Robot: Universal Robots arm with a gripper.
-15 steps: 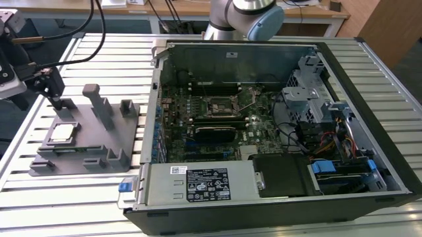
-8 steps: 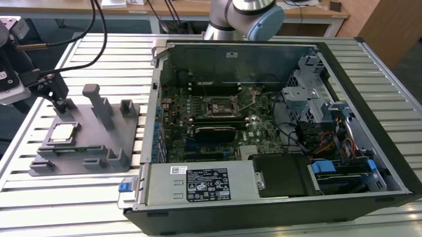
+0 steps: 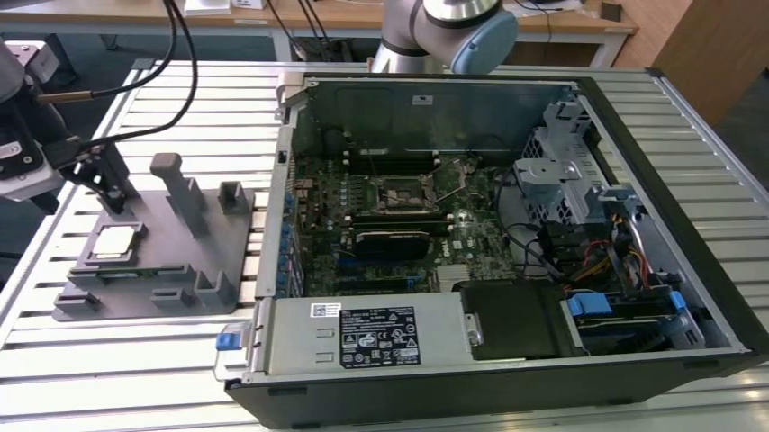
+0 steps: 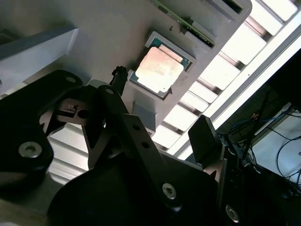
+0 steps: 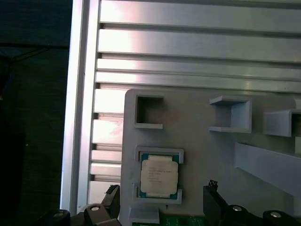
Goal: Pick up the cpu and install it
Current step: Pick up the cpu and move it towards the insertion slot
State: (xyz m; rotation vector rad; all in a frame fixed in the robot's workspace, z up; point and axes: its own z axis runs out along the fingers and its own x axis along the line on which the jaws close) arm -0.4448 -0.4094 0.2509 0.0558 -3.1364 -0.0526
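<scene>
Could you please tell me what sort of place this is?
Likely a robotics lab workbench: an open computer case sits on a slatted metal table beside a grey tray holding the cpu.

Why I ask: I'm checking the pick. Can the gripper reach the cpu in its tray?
Probably yes: the cpu lies uncovered in the tray, and the open gripper hangs near it with nothing between.
</scene>
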